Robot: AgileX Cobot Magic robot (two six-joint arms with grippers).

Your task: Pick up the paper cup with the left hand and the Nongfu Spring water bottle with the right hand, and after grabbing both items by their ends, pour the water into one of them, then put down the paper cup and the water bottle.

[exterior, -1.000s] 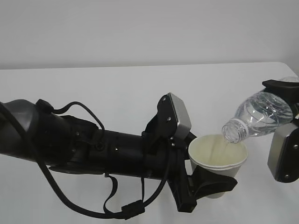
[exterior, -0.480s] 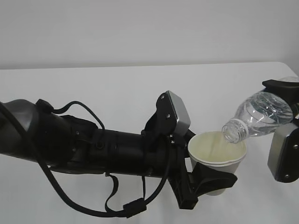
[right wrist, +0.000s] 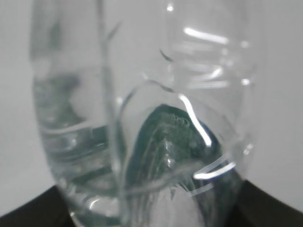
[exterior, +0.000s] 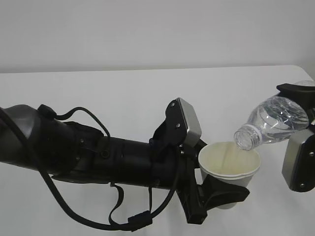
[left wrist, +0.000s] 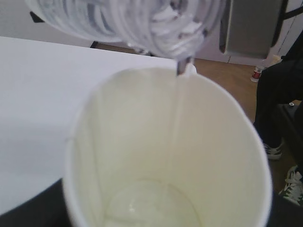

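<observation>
My left gripper (exterior: pixel 216 191) is around the white paper cup (exterior: pixel 229 173) and holds it upright above the table. My right gripper (exterior: pixel 301 132) is shut on the base end of the clear Nongfu Spring water bottle (exterior: pixel 273 122), tilted mouth-down over the cup's right rim. A thin stream of water (left wrist: pixel 177 109) runs from the bottle mouth (left wrist: pixel 182 42) into the cup (left wrist: pixel 165 156), and a little water pools at its bottom (left wrist: pixel 151 205). The right wrist view is filled by the bottle (right wrist: pixel 142 118), with water in it; its jaws show dark at the two lower corners.
The white table (exterior: pixel 123 98) stretches behind both arms. The thick left arm with looping cables (exterior: pixel 88 162) lies across the lower left. In the left wrist view, floor, a dark seat and a person's shoes (left wrist: pixel 291 187) show beyond the table edge.
The cup rose slightly half a second ago and is back at its earlier height. The bottle holds its tilt and the water keeps flowing.
</observation>
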